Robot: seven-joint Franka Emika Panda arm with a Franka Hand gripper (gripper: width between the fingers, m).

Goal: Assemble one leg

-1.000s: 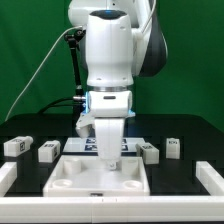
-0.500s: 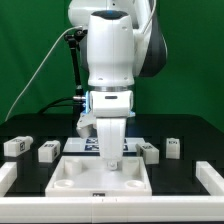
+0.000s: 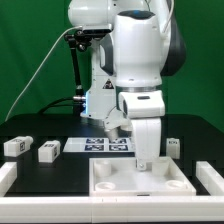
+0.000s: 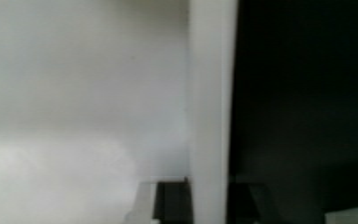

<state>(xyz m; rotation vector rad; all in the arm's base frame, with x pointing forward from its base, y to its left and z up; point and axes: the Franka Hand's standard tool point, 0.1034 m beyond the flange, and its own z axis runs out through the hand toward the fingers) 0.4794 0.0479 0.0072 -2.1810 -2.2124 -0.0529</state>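
Small white legs with tags stand on the black table: two at the exterior view's left (image 3: 17, 146) (image 3: 47, 151) and one at its right (image 3: 173, 146). The large white square tabletop (image 3: 110, 180) lies at the front right. My gripper (image 3: 148, 162) reaches down onto its back part, fingers low at the rim. In the wrist view a white wall of the tabletop (image 4: 211, 100) runs between my dark fingertips (image 4: 172, 203), and the gripper (image 4: 211, 205) looks closed on it. No leg is held.
The marker board (image 3: 105, 145) lies behind the tabletop. White rails stand at the front left (image 3: 8, 176) and front right (image 3: 211, 176). A black cable hangs at the back left (image 3: 45, 65). A green backdrop stands behind.
My arm and gripper have moved toward the exterior view's right, and the white tabletop has shifted right with them. The legs at the left have not moved.
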